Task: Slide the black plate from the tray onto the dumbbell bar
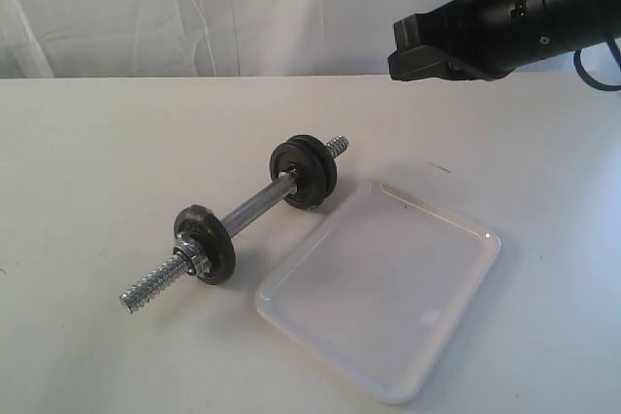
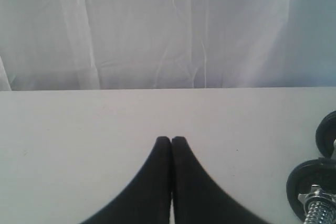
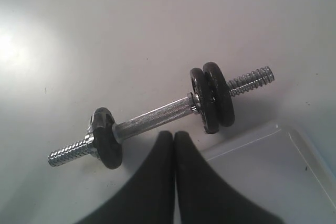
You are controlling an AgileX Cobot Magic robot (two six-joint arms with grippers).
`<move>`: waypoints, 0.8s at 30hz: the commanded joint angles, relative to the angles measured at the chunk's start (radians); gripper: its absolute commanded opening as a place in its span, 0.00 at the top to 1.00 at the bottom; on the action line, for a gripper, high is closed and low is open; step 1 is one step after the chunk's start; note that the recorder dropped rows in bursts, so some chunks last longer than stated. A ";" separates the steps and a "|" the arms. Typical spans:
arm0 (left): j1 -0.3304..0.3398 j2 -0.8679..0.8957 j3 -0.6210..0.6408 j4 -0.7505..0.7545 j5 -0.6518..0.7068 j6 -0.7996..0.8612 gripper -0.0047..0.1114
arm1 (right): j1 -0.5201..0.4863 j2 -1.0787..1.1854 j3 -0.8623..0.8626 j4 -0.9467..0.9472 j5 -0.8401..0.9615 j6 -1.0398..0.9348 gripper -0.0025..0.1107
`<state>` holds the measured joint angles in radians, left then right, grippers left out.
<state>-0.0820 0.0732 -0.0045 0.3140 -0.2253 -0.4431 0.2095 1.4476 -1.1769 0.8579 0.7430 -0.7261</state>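
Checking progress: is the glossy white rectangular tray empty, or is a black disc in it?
Empty: the glossy white rectangular tray holds no disc; all three black iron discs sit on the chrome dumbbell bar.

exterior: raised, angled down across tabletop (image 1: pixel 97 143) toward far curtain (image 1: pixel 194 7) | left wrist: low, level, facing curtain | right wrist: overhead, looking down | shared: dumbbell bar (image 1: pixel 254 207)

Closed right hand (image 3: pixel 174 136) hovering over a dumbbell bar (image 3: pixel 152 118) lying on the white worktop (image 3: pixel 105 35). Two black plates (image 3: pixel 212 97) pressed together near one threaded end, a single plate (image 3: pixel 106 139) with a metal collar (image 3: pixel 90 140) near the other. Corner of a white tray (image 3: pixel 273 182) just beside the paired plates.
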 commanded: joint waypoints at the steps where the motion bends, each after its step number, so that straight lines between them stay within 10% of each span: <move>1: -0.001 -0.005 0.004 0.003 0.084 -0.060 0.96 | 0.005 -0.009 0.003 0.002 -0.006 0.001 0.98; 9: 0.000 -0.073 0.004 -0.075 0.471 -0.010 0.96 | 0.005 -0.009 0.003 0.002 -0.008 0.001 0.98; 16: -0.001 -0.073 0.004 -0.387 0.450 0.527 0.96 | 0.005 -0.009 0.003 -0.001 -0.008 0.001 0.98; 24: 0.001 -0.073 0.004 -0.396 0.450 0.495 0.96 | 0.005 -0.009 0.003 -0.001 -0.008 0.001 0.98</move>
<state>-0.0820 0.0054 -0.0021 -0.0627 0.2222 0.0792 0.2095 1.4476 -1.1769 0.8560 0.7430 -0.7261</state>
